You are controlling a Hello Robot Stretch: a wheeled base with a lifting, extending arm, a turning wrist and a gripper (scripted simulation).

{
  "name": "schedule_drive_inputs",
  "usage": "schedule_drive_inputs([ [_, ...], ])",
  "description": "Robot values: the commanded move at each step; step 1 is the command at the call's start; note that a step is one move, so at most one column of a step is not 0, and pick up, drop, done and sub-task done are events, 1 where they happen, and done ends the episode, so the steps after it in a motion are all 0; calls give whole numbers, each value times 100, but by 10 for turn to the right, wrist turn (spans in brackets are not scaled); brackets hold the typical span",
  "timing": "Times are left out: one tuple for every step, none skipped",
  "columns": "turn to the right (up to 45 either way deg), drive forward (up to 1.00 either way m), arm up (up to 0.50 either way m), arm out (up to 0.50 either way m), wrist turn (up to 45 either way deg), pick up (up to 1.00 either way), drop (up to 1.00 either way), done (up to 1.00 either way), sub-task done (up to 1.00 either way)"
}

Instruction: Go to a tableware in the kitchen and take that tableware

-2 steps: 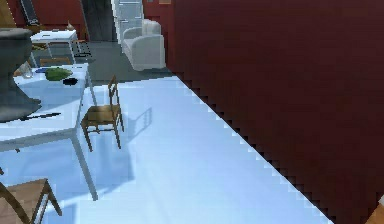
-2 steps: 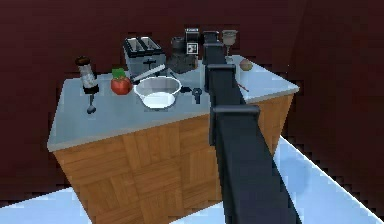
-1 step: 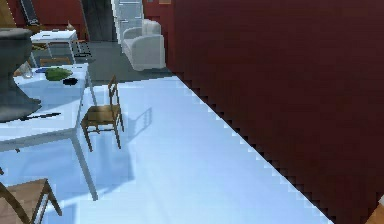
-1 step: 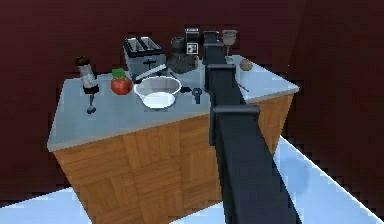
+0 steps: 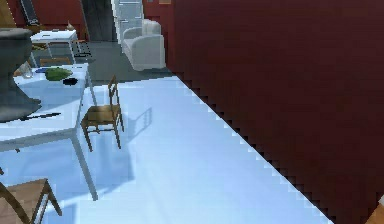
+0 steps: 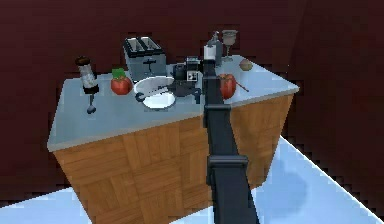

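dark arm, then shallow white bowl

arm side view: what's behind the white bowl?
A toaster stands behind the white bowl on the counter. The gripper, at the bowl's right, covers what lies there.

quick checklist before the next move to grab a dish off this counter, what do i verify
1. Base beside the counter: ok, the arm reaches over its top.
2. Tableware in sight: ok, a white dish lies in front of the toaster.
3. Gripper near the white dish: ok, it is just right of it. Contact: cannot tell.
4. Gripper holding something: cannot tell, things stand on the counter behind its far end.
5. Clear room around the dish: not ok, a red fruit sits close on its left.
6. Room to drive off: ok, the forward view has bare floor ahead.
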Motion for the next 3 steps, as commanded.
schedule_drive_inputs([
  [0,0,0,0,0,100,0,0,0],
  [0,0,8,0,0,0,0,0,0],
  [0,0,0,0,0,0,0,100,0],
])
